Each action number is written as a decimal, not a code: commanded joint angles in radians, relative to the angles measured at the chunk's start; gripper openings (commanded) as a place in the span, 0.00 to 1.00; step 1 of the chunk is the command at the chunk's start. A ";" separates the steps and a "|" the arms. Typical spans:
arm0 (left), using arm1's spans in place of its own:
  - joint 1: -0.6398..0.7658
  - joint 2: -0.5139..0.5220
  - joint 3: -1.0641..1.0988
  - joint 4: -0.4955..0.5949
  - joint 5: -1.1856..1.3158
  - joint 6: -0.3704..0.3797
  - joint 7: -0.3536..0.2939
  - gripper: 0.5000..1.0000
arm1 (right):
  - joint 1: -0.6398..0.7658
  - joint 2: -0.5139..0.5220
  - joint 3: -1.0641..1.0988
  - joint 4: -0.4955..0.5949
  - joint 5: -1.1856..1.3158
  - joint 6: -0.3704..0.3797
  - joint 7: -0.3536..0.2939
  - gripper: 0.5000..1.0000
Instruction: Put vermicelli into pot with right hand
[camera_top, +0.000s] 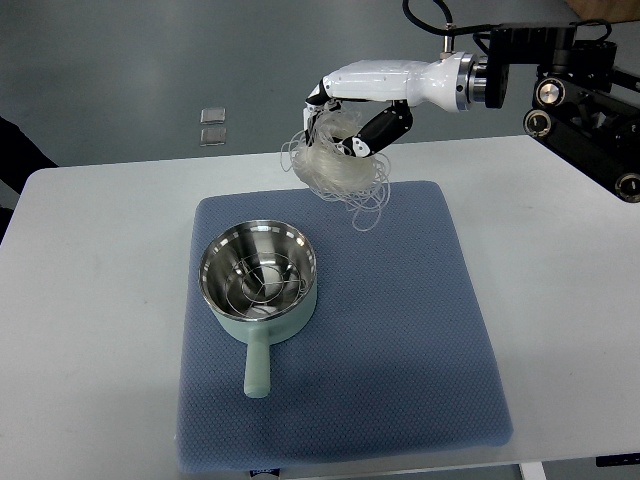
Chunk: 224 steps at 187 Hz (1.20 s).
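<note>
My right hand (352, 118) comes in from the right edge and is shut on a bundle of translucent white vermicelli (340, 170), held in the air above the far edge of the blue mat (400, 330). Loose strands dangle down toward the mat. The pale green pot (258, 285) with a steel interior and a handle pointing toward me stands on the mat, below and to the left of the hand. A few thin strands seem to lie inside the pot. The left arm is out of sight.
The mat lies on a white table (90, 300). Two small clear squares (212, 125) lie on the grey floor beyond the table. A black robot frame (590, 110) fills the upper right corner.
</note>
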 joint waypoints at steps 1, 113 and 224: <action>-0.001 0.000 0.000 0.000 -0.001 0.000 0.000 1.00 | 0.013 0.041 0.000 0.002 0.011 -0.001 -0.006 0.00; -0.001 0.000 0.000 0.002 -0.001 0.000 0.000 1.00 | -0.059 0.216 -0.077 -0.017 -0.100 -0.016 -0.043 0.00; -0.007 0.000 -0.002 -0.001 -0.001 0.000 -0.001 1.00 | -0.102 0.194 0.036 -0.049 -0.077 -0.056 -0.043 0.78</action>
